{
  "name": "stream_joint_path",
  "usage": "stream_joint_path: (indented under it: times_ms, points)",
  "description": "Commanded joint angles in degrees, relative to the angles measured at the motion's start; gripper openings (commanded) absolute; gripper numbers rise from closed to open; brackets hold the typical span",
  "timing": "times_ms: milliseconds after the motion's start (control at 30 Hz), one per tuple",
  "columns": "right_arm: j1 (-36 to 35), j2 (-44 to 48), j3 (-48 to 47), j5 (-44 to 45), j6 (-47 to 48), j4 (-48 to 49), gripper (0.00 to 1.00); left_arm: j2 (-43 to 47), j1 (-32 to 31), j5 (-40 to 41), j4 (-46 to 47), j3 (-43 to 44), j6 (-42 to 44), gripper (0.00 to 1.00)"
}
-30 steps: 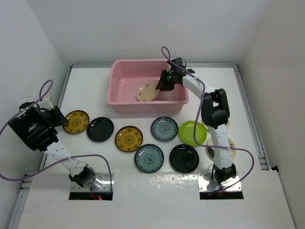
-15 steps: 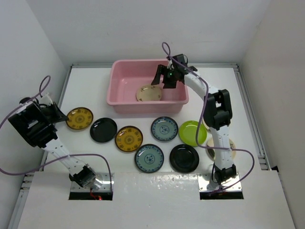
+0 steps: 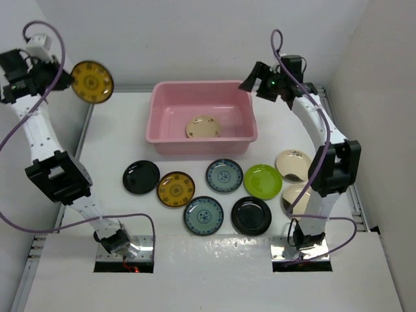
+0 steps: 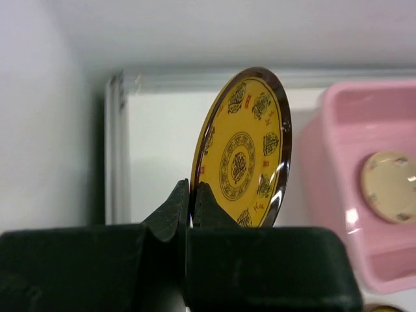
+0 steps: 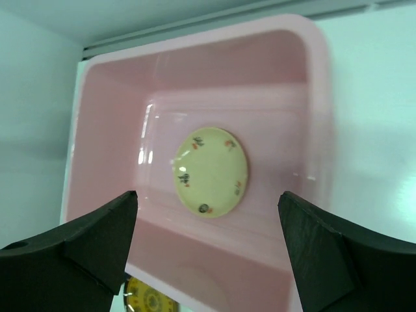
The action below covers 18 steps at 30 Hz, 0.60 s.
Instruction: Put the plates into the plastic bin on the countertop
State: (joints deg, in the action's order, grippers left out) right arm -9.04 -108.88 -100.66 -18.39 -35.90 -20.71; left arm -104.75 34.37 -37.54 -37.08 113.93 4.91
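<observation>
My left gripper [image 3: 70, 73] is raised high at the far left, shut on the rim of a yellow-brown patterned plate [image 3: 91, 82] held on edge; in the left wrist view the plate [image 4: 244, 156] stands upright between the closed fingers [image 4: 174, 208]. The pink plastic bin [image 3: 201, 147] sits at the back of the countertop [image 3: 117, 130] with a cream plate [image 3: 203, 127] lying flat inside. My right gripper [image 3: 250, 79] hovers open and holds nothing above the bin's far right corner; its wrist view looks down on the bin [image 5: 312, 97] and the cream plate [image 5: 211, 170].
Several plates lie in front of the bin: black [image 3: 141, 176], yellow-brown [image 3: 176, 189], two blue-grey [image 3: 224, 175] [image 3: 203, 215], lime green [image 3: 262, 181], black [image 3: 251, 215]. Two cream plates [image 3: 294, 164] [image 3: 296, 198] lie beside the right arm. Walls close in left, right and behind.
The left gripper closed on the yellow-brown plate and lifted it high toward the back left. The right gripper let the cream plate drop in the bin, opened, and rose to the right.
</observation>
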Motion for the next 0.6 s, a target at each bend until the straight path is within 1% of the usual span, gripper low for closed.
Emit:
stream_joint_path:
  times_ms: [0, 67, 100, 133, 167, 200, 300, 333, 400, 433, 533, 567]
  points:
    - [5.49, 2.44, 5.72, 2.92, -0.39, 0.06, 0.88, -0.53, -9.54, -2.02, -1.15, 8.4, -5.51, 0.0]
    - [7.62, 4.19, 9.67, 4.06, -1.89, -0.3, 0.88, -2.21, -14.66, -2.01, -1.67, 11.47, -5.52, 0.0]
    - [8.76, 5.07, 10.57, 4.07, -3.55, -0.38, 0.88, -3.17, -19.73, -1.4, -1.68, 11.49, -5.52, 0.0]
    - [11.99, 5.26, 11.79, 4.15, -3.91, 0.14, 0.88, -5.62, -22.13, -1.4, -1.68, 12.27, -5.52, 0.0]
    - [13.59, 6.21, 15.37, 4.68, -4.09, 0.23, 0.88, -7.12, -24.42, -0.61, -1.68, 12.8, -5.52, 0.0]
    - [14.3, 6.83, 16.36, 5.46, -4.79, 0.58, 0.88, -8.79, -28.18, -0.61, -1.68, 13.68, -6.39, 0.0]
    - [17.21, 7.19, 18.22, 7.13, -4.88, -2.13, 0.88, -15.47, -33.73, -0.61, -1.68, 16.49, -8.42, 0.0]
    - [17.65, 6.93, 17.96, 7.32, -4.88, -5.19, 0.88, -16.96, -34.71, -0.61, -0.9, 17.02, -8.94, 0.0]
    - [19.05, 6.31, 16.56, 7.58, -4.27, -7.84, 0.88, -20.31, -36.3, -1.39, 1.56, 17.03, -11.39, 0.0]
    - [19.58, 6.14, 15.59, 7.67, -3.57, -11.25, 0.88, -20.93, -37.7, -2.18, 2.27, 17.03, -11.41, 0.0]
    - [20.29, 5.0, 14.0, 7.85, -0.94, -14.26, 0.88, -22.86, -40.42, -2.71, 3.85, 15.54, -10.01, 0.0]
    - [20.46, 4.82, 13.74, 8.11, -0.75, -15.58, 0.88, -22.87, -40.43, -2.71, 3.86, 14.92, -10.0, 0.0]
